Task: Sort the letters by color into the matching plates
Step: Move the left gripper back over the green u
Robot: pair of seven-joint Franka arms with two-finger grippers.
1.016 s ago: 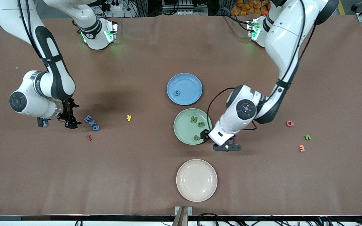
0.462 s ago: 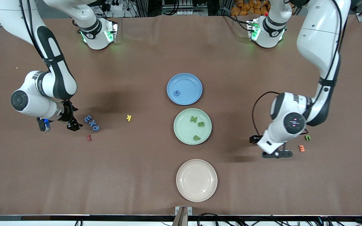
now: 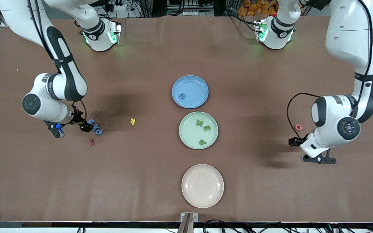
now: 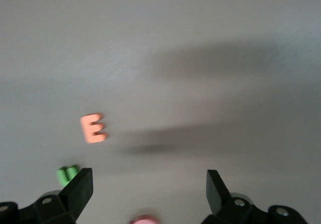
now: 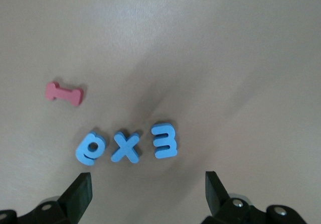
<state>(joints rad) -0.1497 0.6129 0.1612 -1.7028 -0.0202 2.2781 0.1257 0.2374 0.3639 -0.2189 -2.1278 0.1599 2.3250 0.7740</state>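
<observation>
Left gripper (image 3: pixel 298 149), jaws apart and empty, has swung from the pale mint green plate (image 3: pixel 186 137) to the small orange letter E (image 4: pixel 93 128). Right gripper (image 5: pixel 145 196), also apart, has closed in over three flat blue letters (image 5: pixel 131 147). Next pickups imminent.

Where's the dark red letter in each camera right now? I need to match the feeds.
Front view: the dark red letter lies just nearer the camera than the row of blue letters, toward the right arm's end.
Right wrist view: dark red letter, beside the same blue letters.
Left wrist view: not in it.
Shared landmark: the blue letters.
</observation>
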